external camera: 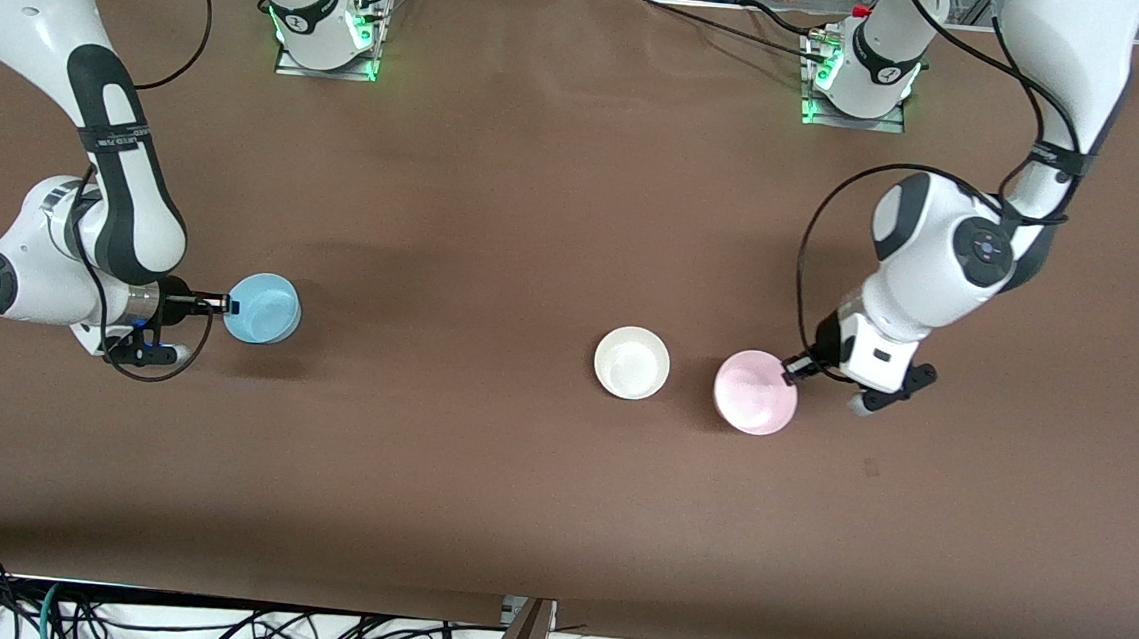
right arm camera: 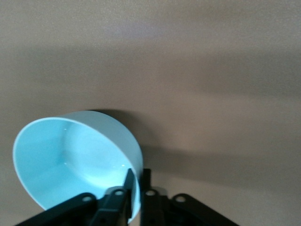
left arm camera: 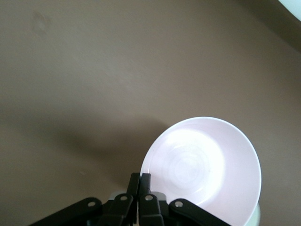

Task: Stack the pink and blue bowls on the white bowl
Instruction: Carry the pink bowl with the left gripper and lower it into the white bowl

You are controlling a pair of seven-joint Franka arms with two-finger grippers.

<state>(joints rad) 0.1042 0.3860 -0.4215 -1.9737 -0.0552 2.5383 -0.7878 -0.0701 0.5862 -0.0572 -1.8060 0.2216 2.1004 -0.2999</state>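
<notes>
Pink bowl [external camera: 756, 392] clamped at rim by left gripper [external camera: 795, 367], just beside white bowl [external camera: 632, 362], which lies at 9 o'clock from it. Blue bowl [external camera: 264, 308] grasped at rim by right gripper [external camera: 220, 304], well apart toward right arm's end of worktop [external camera: 517, 496]. Left arm judged nearer.

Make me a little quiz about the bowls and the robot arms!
1. True or false: the pink bowl is stacked on the white bowl.
2. Which pincer grips the blue bowl by its rim? A) left pincer B) right pincer
3. Fill in: the bowl that no pincer touches is the ____ one.

Key:
1. False; it sits beside the white bowl, toward the left arm's end, with the left pincer shut on its rim.
2. B
3. white
</notes>
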